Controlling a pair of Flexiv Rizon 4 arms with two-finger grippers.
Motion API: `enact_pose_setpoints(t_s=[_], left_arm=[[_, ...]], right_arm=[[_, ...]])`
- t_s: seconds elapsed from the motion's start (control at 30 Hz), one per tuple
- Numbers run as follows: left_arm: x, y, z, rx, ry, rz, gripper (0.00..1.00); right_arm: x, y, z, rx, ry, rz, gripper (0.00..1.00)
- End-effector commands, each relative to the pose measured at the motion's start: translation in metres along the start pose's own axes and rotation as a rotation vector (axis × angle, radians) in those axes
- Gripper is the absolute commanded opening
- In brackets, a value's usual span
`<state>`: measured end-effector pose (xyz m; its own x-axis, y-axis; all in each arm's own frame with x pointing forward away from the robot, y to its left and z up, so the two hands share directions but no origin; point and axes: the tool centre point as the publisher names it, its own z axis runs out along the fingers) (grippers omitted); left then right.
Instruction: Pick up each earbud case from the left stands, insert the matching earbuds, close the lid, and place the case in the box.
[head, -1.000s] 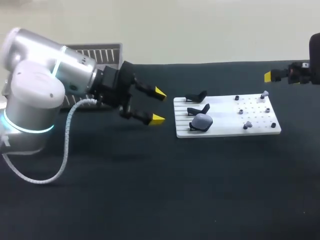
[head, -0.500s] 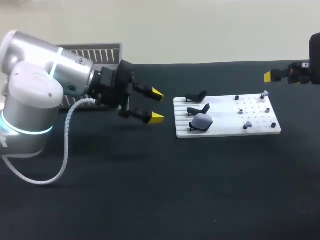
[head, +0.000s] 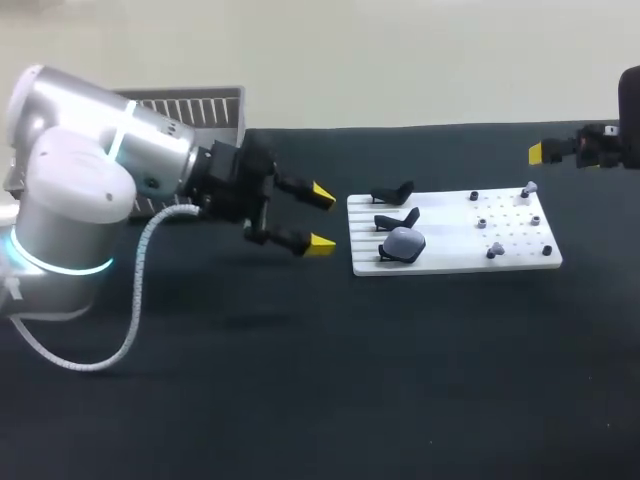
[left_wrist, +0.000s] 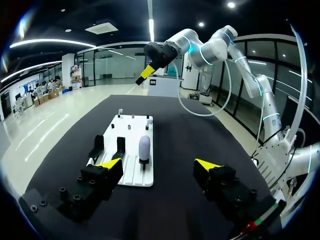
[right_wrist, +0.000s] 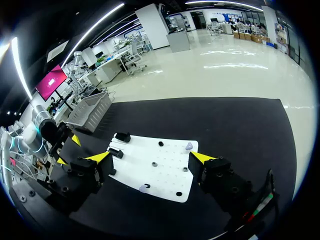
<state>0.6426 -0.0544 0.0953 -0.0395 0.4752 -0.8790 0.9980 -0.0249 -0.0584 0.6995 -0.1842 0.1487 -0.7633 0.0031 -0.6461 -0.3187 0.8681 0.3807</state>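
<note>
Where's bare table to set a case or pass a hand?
Free: the table in front of the white board; the far strip behind it; the patch between board and right gripper. Crowded: the gap between the open left gripper and the board's stands.

On my counter (head: 350, 380) the board (head: 455, 235) sits right of centre. Stands (head: 395, 192) line its left part, the earbud case (head: 404, 243) on the nearest; earbuds (head: 495, 250) dot its right part. My left end effector (head: 321, 217) hangs just left of it, and the box (head: 205, 105) lies behind at far left.
</note>
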Motion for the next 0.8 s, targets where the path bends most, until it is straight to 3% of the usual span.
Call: enact_pose_setpoints(t_s=[0.03, 0.53, 0.8], left_arm=[[-0.002, 0.004, 0.018, -0.002, -0.008, 0.006, 1.00], [0.006, -0.001, 0.051, 0.018, 0.006, 0.022, 1.00], [0.010, 0.004, 0.060, 0.020, 0.058, 0.000, 1.00]], right_arm=[[0.000, 0.000, -0.001, 0.001, 0.000, 0.000, 1.00], [0.000, 0.000, -0.001, 0.001, 0.000, 0.000, 1.00], [0.000, 0.000, -0.001, 0.001, 0.000, 0.000, 1.00]])
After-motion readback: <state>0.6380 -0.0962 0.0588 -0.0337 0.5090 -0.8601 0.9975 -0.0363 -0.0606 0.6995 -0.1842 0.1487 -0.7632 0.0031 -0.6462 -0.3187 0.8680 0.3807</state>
